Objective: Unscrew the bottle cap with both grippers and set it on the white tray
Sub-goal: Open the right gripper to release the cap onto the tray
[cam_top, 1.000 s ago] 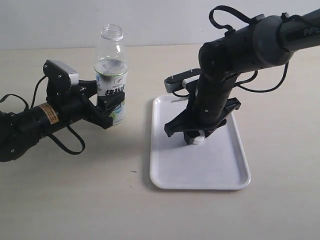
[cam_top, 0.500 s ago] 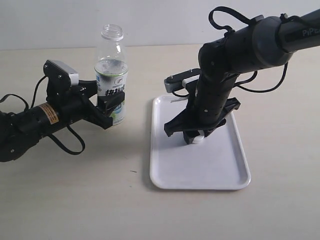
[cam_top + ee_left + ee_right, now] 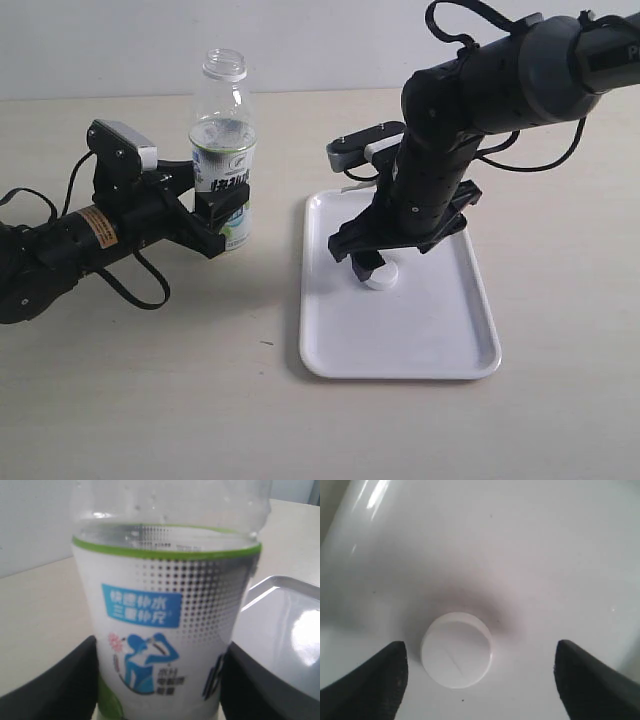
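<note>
tabletop | left gripper clamps bottle, base hidden | right gripper wide over bottle cap on white tray

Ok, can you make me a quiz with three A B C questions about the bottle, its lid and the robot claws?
1. The black left gripper is: A. open B. shut on the clear plastic bottle C. hidden
2. The small round white plastic cap lies: A. on the flat glossy white tray B. on the bottle C. under the bottle
3. The band topping the bottle's label is: A. red B. purple C. green
Answers: B, its fingers clamp the bottle's sides; A, the cap rests flat on the tray, loose under the open right gripper; C, the left wrist view shows it green.
</note>
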Robot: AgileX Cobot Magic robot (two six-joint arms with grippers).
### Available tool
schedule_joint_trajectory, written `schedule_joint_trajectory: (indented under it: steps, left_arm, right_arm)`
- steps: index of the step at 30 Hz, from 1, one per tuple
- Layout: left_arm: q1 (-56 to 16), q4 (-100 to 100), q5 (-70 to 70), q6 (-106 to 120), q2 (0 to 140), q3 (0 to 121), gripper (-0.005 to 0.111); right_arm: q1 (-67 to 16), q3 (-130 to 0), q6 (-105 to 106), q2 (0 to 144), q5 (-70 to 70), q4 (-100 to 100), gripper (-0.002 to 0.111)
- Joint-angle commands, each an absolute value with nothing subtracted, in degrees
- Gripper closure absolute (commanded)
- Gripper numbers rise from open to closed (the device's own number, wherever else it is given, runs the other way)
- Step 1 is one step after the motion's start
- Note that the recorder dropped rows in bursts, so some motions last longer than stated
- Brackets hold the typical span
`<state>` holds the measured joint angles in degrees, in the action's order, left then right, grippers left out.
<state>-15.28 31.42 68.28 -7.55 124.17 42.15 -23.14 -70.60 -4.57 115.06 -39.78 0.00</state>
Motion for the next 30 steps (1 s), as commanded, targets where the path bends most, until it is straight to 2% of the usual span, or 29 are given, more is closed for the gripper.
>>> schedule_joint_trajectory:
  steps: [1, 7, 9, 10, 13, 18, 24, 30]
  left_arm:
    - [-15.41, 31.13, 69.96, -7.59, 123.61, 42.17, 0.107]
    - [-15.41, 31.49, 69.96, -7.69, 123.6, 42.17, 0.107]
    - [-15.41, 32.53, 69.96, -7.69, 123.6, 42.17, 0.098]
    - [-15.41, 32.6, 69.96, -7.69, 123.6, 42.17, 0.087]
    - [-15.41, 32.6, 69.96, -7.69, 123.6, 42.17, 0.076]
    - [-15.41, 32.78, 69.96, -7.69, 123.6, 42.17, 0.071]
    - [-15.41, 32.78, 69.96, -7.69, 123.6, 42.05, 0.057]
    - [-15.41, 32.78, 69.96, -7.69, 123.6, 42.05, 0.049]
  right_arm:
    - [-22.84, -70.72, -2.61, 113.68, -39.71, -1.19, 0.031]
    - [-22.84, -70.72, 0.0, 111.91, -40.66, -3.83, 0.031]
    - [-22.84, -70.72, 0.0, 111.41, -40.66, -5.62, 0.031]
    - [-22.84, -70.72, 0.0, 111.18, -40.66, -6.24, 0.031]
    - [-22.84, -70.72, 0.0, 111.13, -40.56, -6.38, 0.031]
    - [-22.84, -70.72, 0.0, 111.13, -40.34, -6.5, 0.031]
    - [-22.84, -70.72, 0.36, 111.13, -40.26, -6.64, 0.031]
    - [-22.84, -70.72, 0.61, 111.13, -40.52, -6.64, 0.031]
